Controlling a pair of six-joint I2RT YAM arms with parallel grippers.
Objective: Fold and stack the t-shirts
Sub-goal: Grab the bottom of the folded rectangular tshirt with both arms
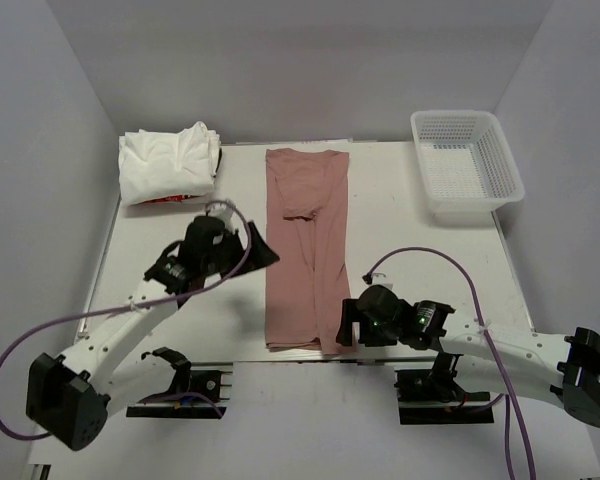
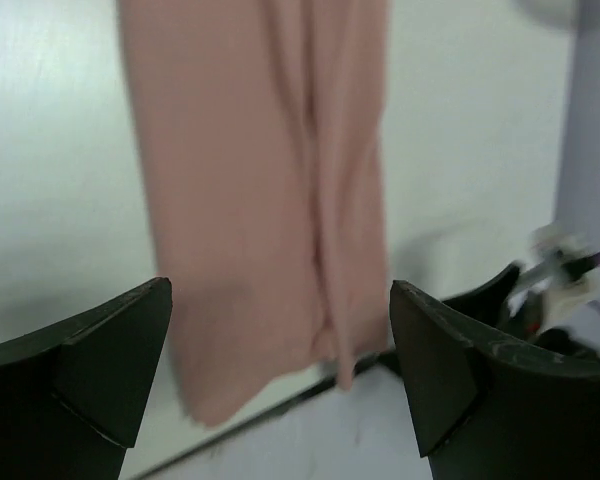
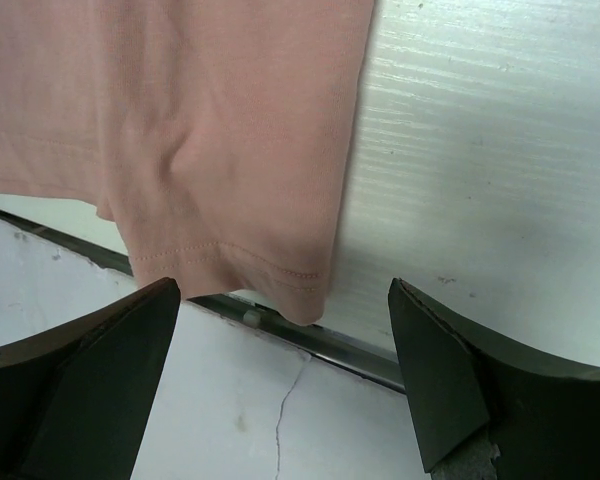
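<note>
A dusty pink t-shirt (image 1: 305, 250) lies flat down the middle of the table, folded lengthwise into a long narrow strip, its hem at the near edge. Folded white t-shirts (image 1: 168, 163) are piled at the back left, with a bit of red print (image 1: 165, 201) showing at the pile's near side. My left gripper (image 1: 258, 246) hovers open just left of the strip's middle; the pink cloth (image 2: 260, 200) lies beyond its empty jaws. My right gripper (image 1: 347, 322) stands open beside the strip's near right corner (image 3: 300, 290), holding nothing.
A white plastic mesh basket (image 1: 467, 165) sits at the back right of the table (image 1: 420, 250). A metal strip (image 3: 370, 357) runs along the table's near edge, right under the pink hem. Both arm bases are bolted at the near edge.
</note>
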